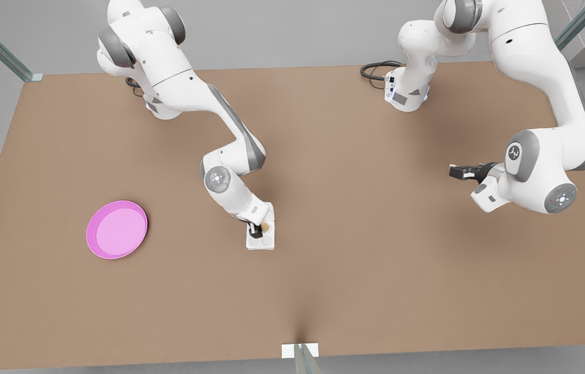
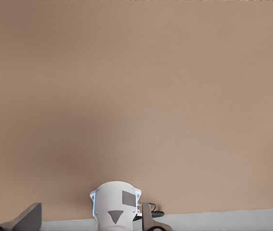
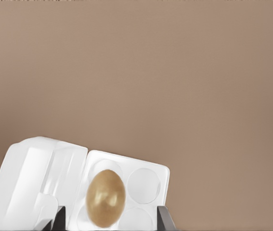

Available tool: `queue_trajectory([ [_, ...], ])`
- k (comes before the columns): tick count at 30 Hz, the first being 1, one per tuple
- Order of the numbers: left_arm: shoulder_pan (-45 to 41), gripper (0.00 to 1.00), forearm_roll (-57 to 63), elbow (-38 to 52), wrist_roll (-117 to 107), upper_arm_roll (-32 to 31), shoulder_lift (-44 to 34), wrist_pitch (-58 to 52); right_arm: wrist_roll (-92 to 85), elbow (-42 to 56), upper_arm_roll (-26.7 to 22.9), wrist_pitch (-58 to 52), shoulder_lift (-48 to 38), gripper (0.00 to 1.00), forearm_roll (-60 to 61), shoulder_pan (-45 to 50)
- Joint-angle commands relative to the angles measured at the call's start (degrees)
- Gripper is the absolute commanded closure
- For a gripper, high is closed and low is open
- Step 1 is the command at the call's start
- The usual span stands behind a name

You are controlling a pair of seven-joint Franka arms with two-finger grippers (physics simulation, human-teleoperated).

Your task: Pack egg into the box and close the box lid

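Observation:
The white box (image 1: 261, 242) sits mid-table with its box lid (image 3: 35, 178) swung open beside the cups. A tan-brown egg (image 3: 106, 197) rests in one of the cups on the hinge side, also seen as the egg (image 1: 266, 227) in the front view. My right gripper (image 3: 111, 217) hovers just over the box (image 3: 148, 185), open, its fingers (image 3: 59, 217) spread wider than the egg and not touching it. My left gripper (image 1: 456, 171) waits open above bare table at the front view's right, far from the box.
A round pink plate (image 1: 116, 229) lies on the front view's left part of the table. The two arm bases stand along the far edge, one with a black cable (image 1: 375, 70). A small white bracket (image 1: 300, 350) marks the near edge.

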Motion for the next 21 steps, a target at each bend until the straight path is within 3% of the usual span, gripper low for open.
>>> queue_trajectory([
  [1, -0.05, 0.0, 0.0, 0.03, -0.01, -0.04, -0.01, 0.0, 0.0, 0.0, 0.0, 0.0, 0.0, 0.0, 0.0, 0.0],
  [5, -0.06, 0.0, -0.08, 0.21, -0.01, -0.05, -0.01, -0.09, 0.0, 0.35, 0.0, 0.0, 0.0, 0.0, 0.09, -0.26],
  [6, -0.06, 0.0, 0.0, 2.05, -0.44, -0.05, 0.17, 0.0, 0.09, 0.97, 0.0, 0.0, 0.44, 0.0, 0.09, -0.26],
  [7, -0.06, 0.0, -0.26, 10.22, -0.71, -0.05, 3.24, 0.0, 0.97, 1.14, 0.0, 0.26, 0.62, 0.0, 0.09, -0.09],
  [13, -1.29, 0.0, -1.4, 20.16, -0.18, -0.66, 1.93, 5.54, 2.46, 6.41, -0.09, 0.44, 4.13, 0.0, 1.32, 0.17],
  [18, -1.46, 0.0, -4.92, 19.29, -0.45, -7.16, -2.64, -0.53, 6.68, 9.32, -0.26, 3.95, 7.03, 0.0, 1.23, -1.05],
  [20, -1.46, 0.0, -4.92, 19.28, -0.36, -9.45, -2.64, -1.49, 8.17, 12.39, -0.35, 4.39, 8.53, 0.0, 1.32, -6.5],
  [21, -1.46, 0.0, -4.92, 19.28, -0.36, -10.41, -2.82, -2.02, 21.15, 12.74, -0.88, -8.31, 7.82, 0.0, 2.11, -12.3],
])
